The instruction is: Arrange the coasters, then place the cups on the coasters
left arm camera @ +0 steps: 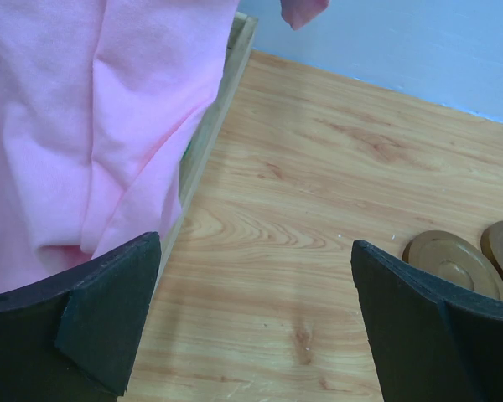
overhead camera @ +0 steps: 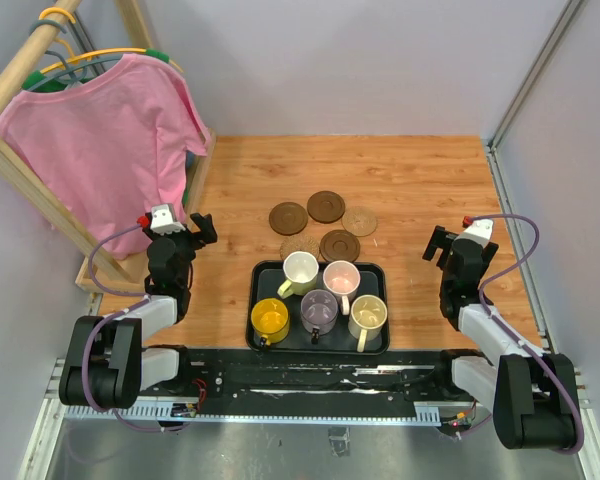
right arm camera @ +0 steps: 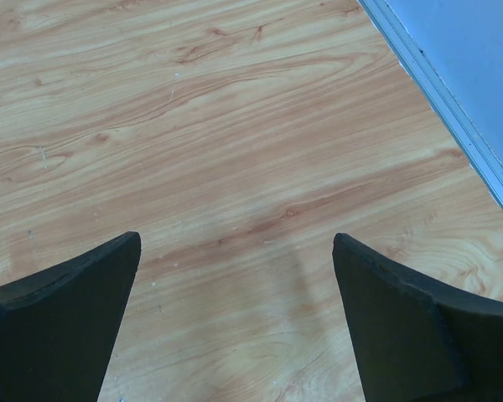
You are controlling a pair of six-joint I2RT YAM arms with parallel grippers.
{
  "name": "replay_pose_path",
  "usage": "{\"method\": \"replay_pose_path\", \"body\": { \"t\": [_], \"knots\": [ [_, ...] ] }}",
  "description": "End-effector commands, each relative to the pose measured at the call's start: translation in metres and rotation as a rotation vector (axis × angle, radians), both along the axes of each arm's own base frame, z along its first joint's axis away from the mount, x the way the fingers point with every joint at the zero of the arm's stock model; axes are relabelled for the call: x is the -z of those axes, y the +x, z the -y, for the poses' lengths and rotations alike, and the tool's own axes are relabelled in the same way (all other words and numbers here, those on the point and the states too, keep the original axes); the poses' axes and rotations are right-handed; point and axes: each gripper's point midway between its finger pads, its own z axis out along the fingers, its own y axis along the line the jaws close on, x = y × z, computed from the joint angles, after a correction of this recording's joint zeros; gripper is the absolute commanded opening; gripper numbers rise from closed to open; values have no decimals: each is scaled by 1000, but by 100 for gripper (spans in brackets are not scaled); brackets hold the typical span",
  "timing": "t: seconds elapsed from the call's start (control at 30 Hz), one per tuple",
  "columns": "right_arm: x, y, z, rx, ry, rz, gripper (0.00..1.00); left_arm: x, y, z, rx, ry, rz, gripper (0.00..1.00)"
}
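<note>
Both grippers stand wide and empty: the left gripper hovers beside the pink shirt, and the right gripper hangs over bare surface near the right wall. No step of the task is yet done. The five coasters lie bunched behind the tray, several apparently touching, and one cork coaster sits against the tray's far rim. All five cups stand packed together in the tray. Hazards, as judged: the coasters are thin and flat, so fingers may skid off an edge or shove a neighbour instead of lifting. The disc at the rim leaves little room for a finger on that side. The cups stand so close that wide jaws descending on one may knock the next or catch a handle. The left arm works close to the shirt and could snag the cloth.
</note>
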Motion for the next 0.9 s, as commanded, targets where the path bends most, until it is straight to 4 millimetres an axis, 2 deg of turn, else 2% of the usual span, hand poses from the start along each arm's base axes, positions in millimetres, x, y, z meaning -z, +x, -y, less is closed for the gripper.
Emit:
{"method": "replay_pose_path", "body": {
  "t": [0.0, 0.7, 0.8, 0.87],
  "knots": [
    [-18, 9, 5, 26, 1, 43, 98, -15, 2, -2, -3, 6, 54, 100],
    [-17, 12, 3, 17, -1, 26, 99, -16, 8, 5, 38, 23, 50, 99],
    [-17, 14, 2, 9, -1, 17, 99, -17, 9, 9, 65, 35, 56, 94],
    [-17, 16, 1, 1, -2, 12, 93, -18, 9, 12, 83, 41, 63, 92]
  ]
}}
